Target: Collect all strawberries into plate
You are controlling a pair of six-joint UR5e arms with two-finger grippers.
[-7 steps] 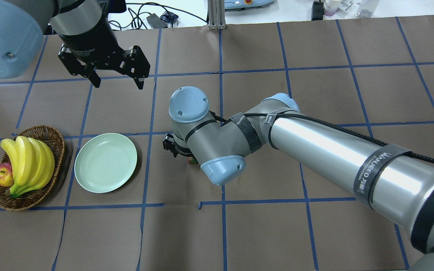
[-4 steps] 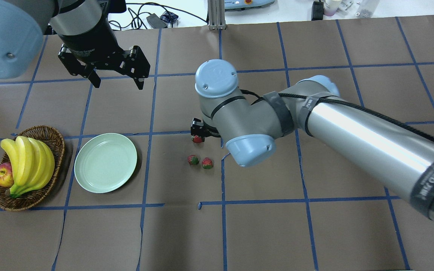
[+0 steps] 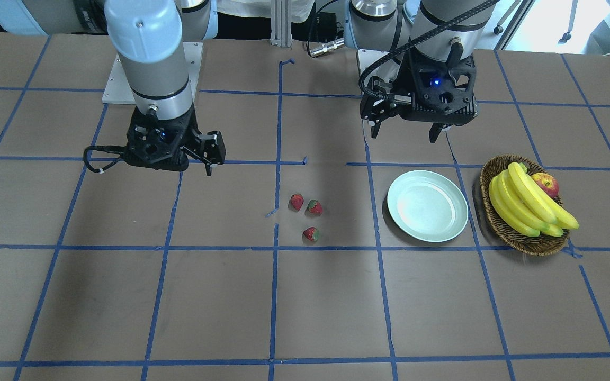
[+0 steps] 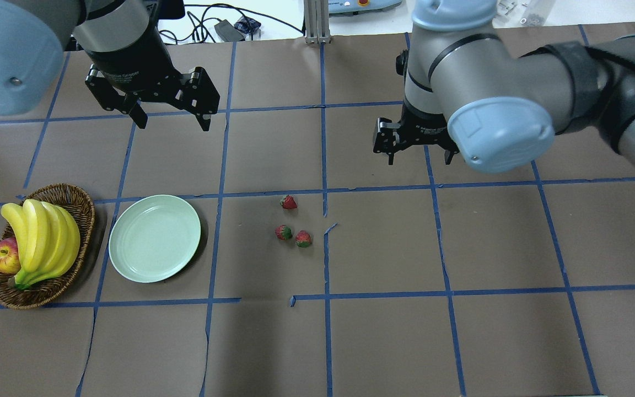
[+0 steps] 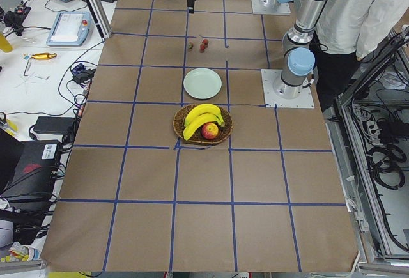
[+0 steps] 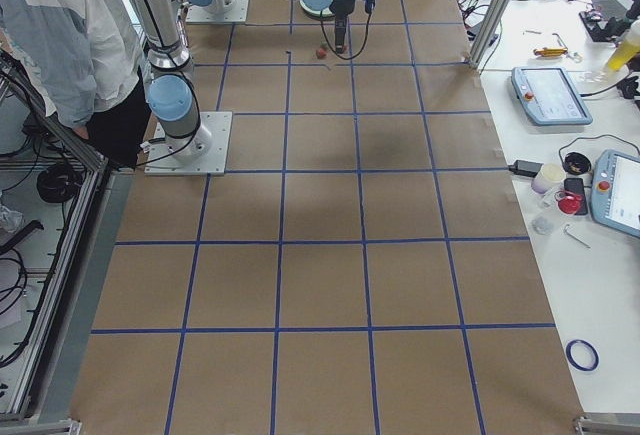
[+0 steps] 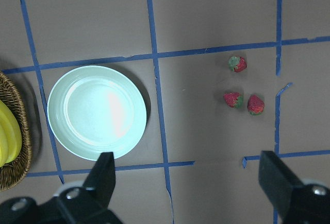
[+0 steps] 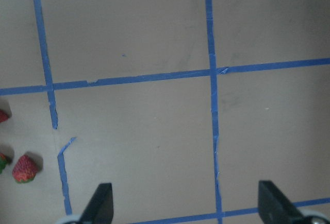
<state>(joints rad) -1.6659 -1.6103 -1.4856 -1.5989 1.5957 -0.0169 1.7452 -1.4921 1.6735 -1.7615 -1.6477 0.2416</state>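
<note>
Three small red strawberries lie loose on the brown table: one (image 4: 289,202) farther out, and two side by side (image 4: 283,232) (image 4: 303,239). The front-facing view also shows them (image 3: 297,201) (image 3: 314,207) (image 3: 311,234). The pale mint plate (image 4: 155,238) is empty, to the left of them. My left gripper (image 4: 174,124) is open and empty, above the table beyond the plate. My right gripper (image 4: 419,160) is open and empty, to the right of the strawberries and farther out. The left wrist view shows the plate (image 7: 97,112) and all three strawberries (image 7: 237,63).
A brown wicker basket (image 4: 42,295) with a bunch of bananas (image 4: 42,237) and a red-yellow apple (image 4: 4,258) stands just left of the plate. Blue tape lines cross the table. Cables and devices lie beyond the far edge.
My right arm has swung away from over the strawberries, to the right and farther out, uncovering all three. The strawberries, the plate and my left arm have not moved.
</note>
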